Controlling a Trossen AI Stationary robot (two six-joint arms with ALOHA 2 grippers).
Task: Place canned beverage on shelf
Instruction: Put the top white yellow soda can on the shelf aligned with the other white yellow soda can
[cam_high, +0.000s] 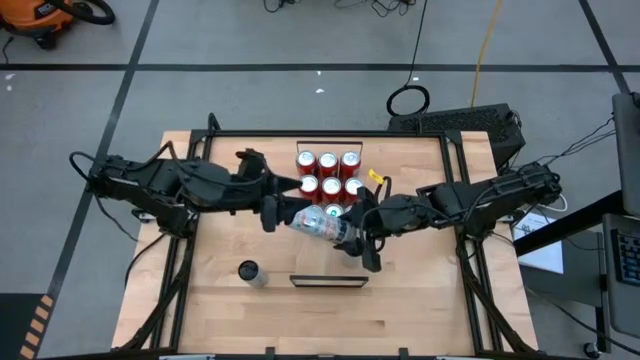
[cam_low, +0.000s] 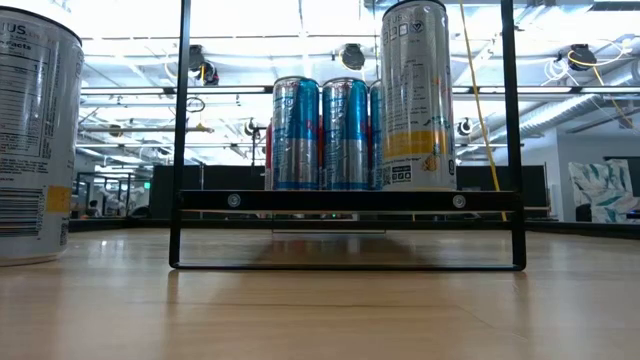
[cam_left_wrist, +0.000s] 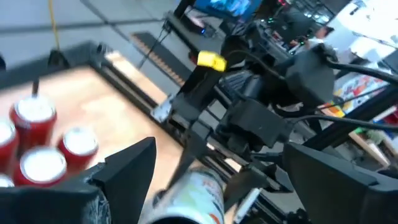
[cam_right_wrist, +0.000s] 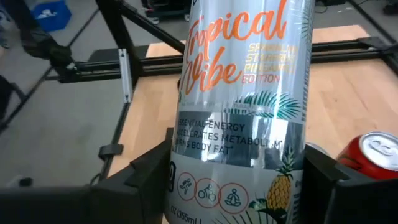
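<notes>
We see the right gripper (cam_high: 352, 235) clamped on a silver can (cam_high: 322, 226) – held tilted above the surface (cam_high: 420, 300), mid-table. The left gripper (cam_high: 276, 212) stands apart, its fingers flanking the can's other end. Red cans (cam_high: 328, 172) stand behind.

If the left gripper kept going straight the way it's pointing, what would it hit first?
Most likely the silver can just ahead of the open left gripper; that can is clamped in the right gripper, which comes right behind it.
</notes>
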